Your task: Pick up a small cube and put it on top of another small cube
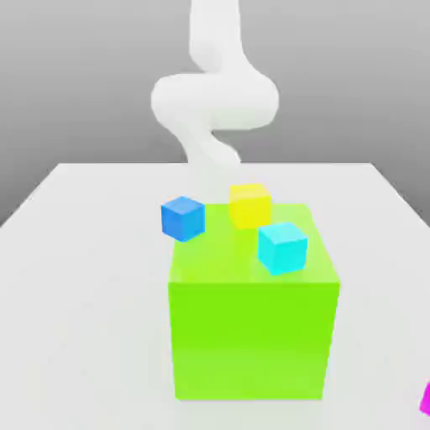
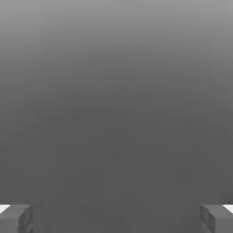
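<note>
The small cube (image 1: 426,399), bright magenta, lies on the white table at the exterior view's lower right, cut off by the picture's edge. The white arm (image 1: 214,101) rises at the back, behind the big green cube (image 1: 252,332), far from the magenta cube. In the hand view my gripper (image 2: 116,219) is open: the two grey fingertips (image 2: 16,218) stand wide apart with nothing between them, and beyond them is only plain grey background.
A blue cube (image 1: 183,217), a yellow cube (image 1: 249,204) and a cyan cube (image 1: 282,247) cluster around the green cube's top. Whether they rest on it or stand behind it I cannot tell. The white table (image 1: 76,294) stretches to the exterior view's left.
</note>
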Controlling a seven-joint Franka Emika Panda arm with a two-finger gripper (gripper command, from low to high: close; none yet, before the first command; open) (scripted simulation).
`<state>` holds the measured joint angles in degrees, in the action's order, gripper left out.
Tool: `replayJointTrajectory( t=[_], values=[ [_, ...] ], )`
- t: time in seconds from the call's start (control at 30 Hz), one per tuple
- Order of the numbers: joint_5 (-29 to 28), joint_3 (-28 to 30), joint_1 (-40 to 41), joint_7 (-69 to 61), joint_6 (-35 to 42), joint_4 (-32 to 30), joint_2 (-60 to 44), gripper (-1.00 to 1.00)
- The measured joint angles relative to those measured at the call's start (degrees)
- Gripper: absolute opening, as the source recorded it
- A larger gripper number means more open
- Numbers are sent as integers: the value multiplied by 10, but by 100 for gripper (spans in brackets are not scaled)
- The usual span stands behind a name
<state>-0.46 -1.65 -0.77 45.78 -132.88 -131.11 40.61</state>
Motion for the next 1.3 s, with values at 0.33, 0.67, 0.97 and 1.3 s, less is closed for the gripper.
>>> replayJointTrajectory(
  t=[0.33,0.67,0.97,1.3],
  values=[
    [-29,-73,-30,5,-44,27,-210,0],
    [-83,-131,-87,29,-87,54,-419,0],
    [-126,-154,-147,45,-125,78,-608,0],
    [-169,-126,-195,71,-199,103,-744,-100]
  ],
)
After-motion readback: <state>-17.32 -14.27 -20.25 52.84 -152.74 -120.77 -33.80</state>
